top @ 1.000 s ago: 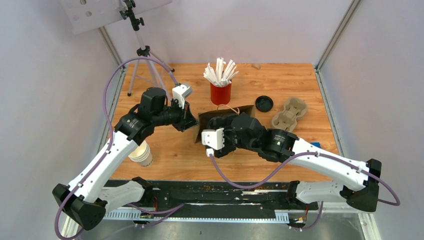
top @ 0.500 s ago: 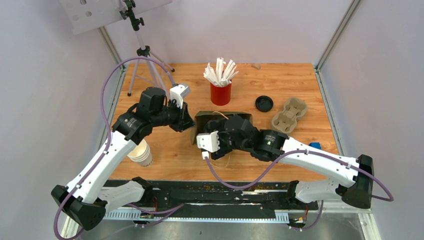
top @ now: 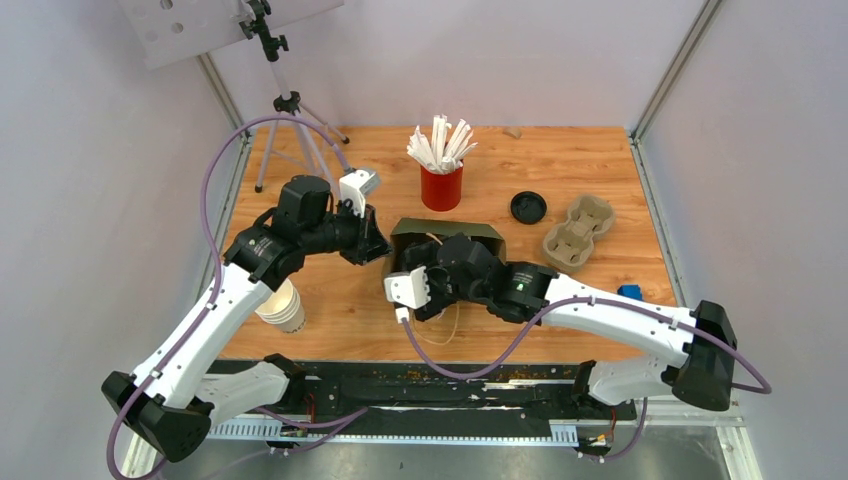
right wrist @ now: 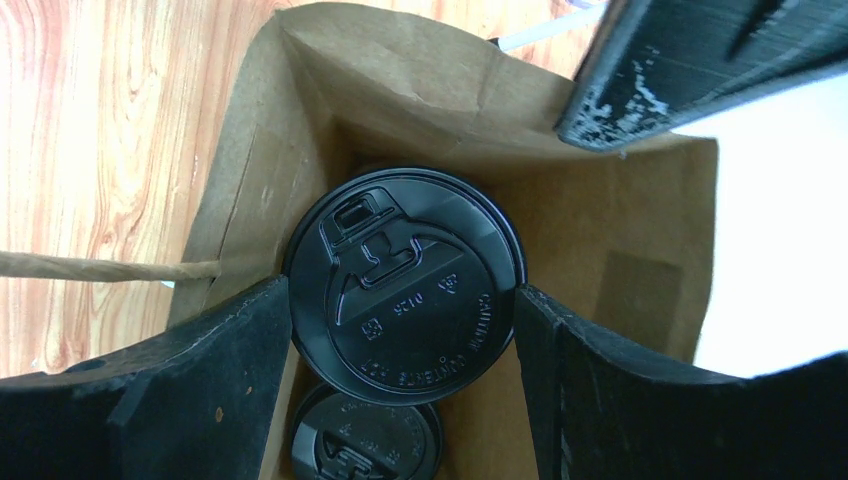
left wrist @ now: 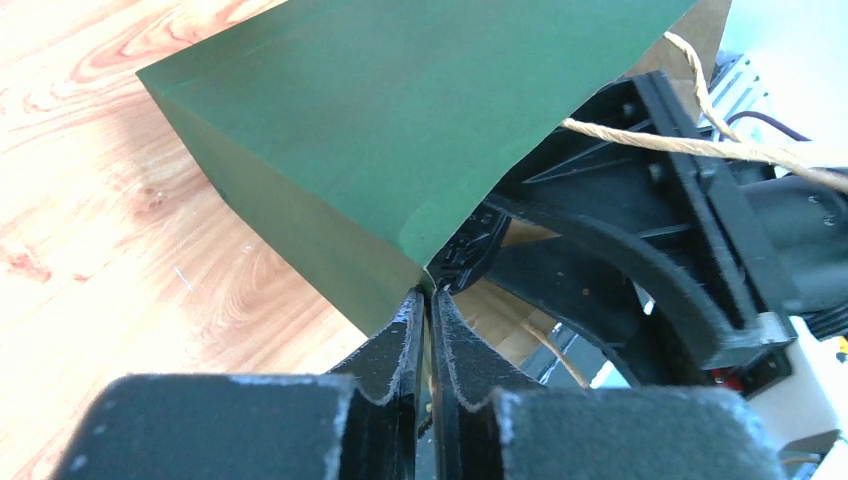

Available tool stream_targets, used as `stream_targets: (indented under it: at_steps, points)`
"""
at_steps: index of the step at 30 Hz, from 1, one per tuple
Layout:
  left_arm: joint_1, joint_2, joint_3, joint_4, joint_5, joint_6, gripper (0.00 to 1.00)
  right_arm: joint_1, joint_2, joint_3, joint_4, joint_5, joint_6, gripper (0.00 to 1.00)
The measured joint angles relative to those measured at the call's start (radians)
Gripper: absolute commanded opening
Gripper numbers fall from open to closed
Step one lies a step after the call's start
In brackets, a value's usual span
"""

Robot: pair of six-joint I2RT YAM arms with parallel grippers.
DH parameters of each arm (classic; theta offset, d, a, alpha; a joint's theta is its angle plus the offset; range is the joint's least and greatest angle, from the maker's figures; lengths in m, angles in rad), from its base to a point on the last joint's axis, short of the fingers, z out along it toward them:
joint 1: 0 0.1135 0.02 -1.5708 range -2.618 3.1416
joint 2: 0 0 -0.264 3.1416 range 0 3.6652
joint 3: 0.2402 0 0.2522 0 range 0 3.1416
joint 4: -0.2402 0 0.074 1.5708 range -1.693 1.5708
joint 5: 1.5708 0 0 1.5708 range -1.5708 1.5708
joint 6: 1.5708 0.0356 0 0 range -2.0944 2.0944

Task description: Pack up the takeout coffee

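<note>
The green paper bag (top: 470, 232), brown inside, stands mid-table with its mouth open. My left gripper (left wrist: 429, 295) is shut on the bag's rim at its left corner (top: 385, 250). My right gripper (right wrist: 402, 290) is in the bag's mouth, shut on the takeout coffee (right wrist: 405, 270). Only the coffee's round black lid shows, with a finger pressed against each side. A second black-lidded cup (right wrist: 365, 435) sits deeper in the bag below it. In the top view the right wrist hides the cup and the fingers.
A red cup of white sticks (top: 441, 185) stands behind the bag. A loose black lid (top: 528, 207) and a cardboard cup carrier (top: 578, 229) lie to the right. A stack of white paper cups (top: 283, 306) is under the left arm. A tripod (top: 285, 120) stands at back left.
My right arm has moved left and further over the bag's mouth with the cup. The bag's rim has shifted a little. My left gripper keeps its hold on the rim.
</note>
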Motion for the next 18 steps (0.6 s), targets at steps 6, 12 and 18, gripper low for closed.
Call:
stream_targets:
  at_steps: [6, 12, 18]
  points:
    - [0.000, -0.002, 0.000, 0.000, 0.007, 0.000, 0.01, -0.021, 0.034, -0.026, 0.055, -0.007, -0.030, 0.59]
    - [0.000, -0.002, 0.000, -0.001, 0.018, -0.002, 0.00, -0.056, 0.034, -0.067, 0.109, -0.029, -0.057, 0.59]
    - [0.000, -0.001, 0.000, 0.000, 0.019, -0.003, 0.00, -0.105, 0.031, -0.110, 0.151, -0.092, -0.092, 0.59]
